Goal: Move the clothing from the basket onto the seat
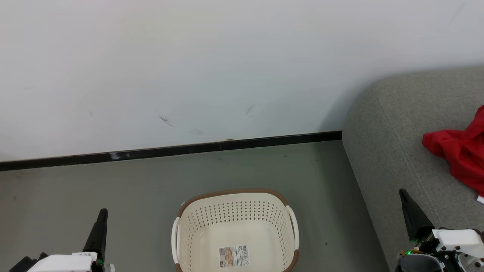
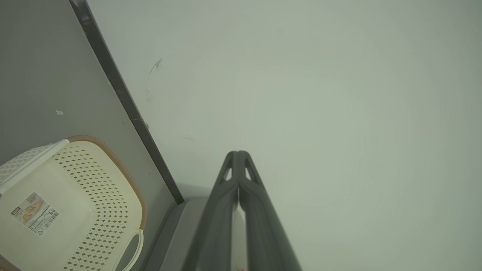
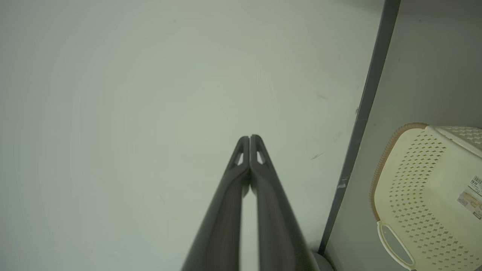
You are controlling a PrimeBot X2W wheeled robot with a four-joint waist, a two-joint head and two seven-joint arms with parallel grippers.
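The cream perforated basket (image 1: 236, 230) with a brown rim stands on the grey floor at bottom centre, and nothing lies inside it but its label sticker. Red clothing (image 1: 459, 151) lies on the grey seat (image 1: 385, 151) at the right edge. My left gripper (image 1: 102, 213) is shut at the lower left, left of the basket and holding nothing. My right gripper (image 1: 403, 192) is shut at the lower right, over the seat's front part, below the clothing and apart from it. The left wrist view shows the basket (image 2: 71, 203) and shut fingertips (image 2: 238, 153); the right wrist view shows the basket (image 3: 429, 195) and shut fingertips (image 3: 249, 137).
A pale wall (image 1: 211, 68) with a black baseboard (image 1: 170, 150) runs behind the basket. Grey floor (image 1: 113, 189) lies between the basket and the wall. The seat's rounded corner (image 1: 359, 113) stands against the wall, beyond the basket to the right.
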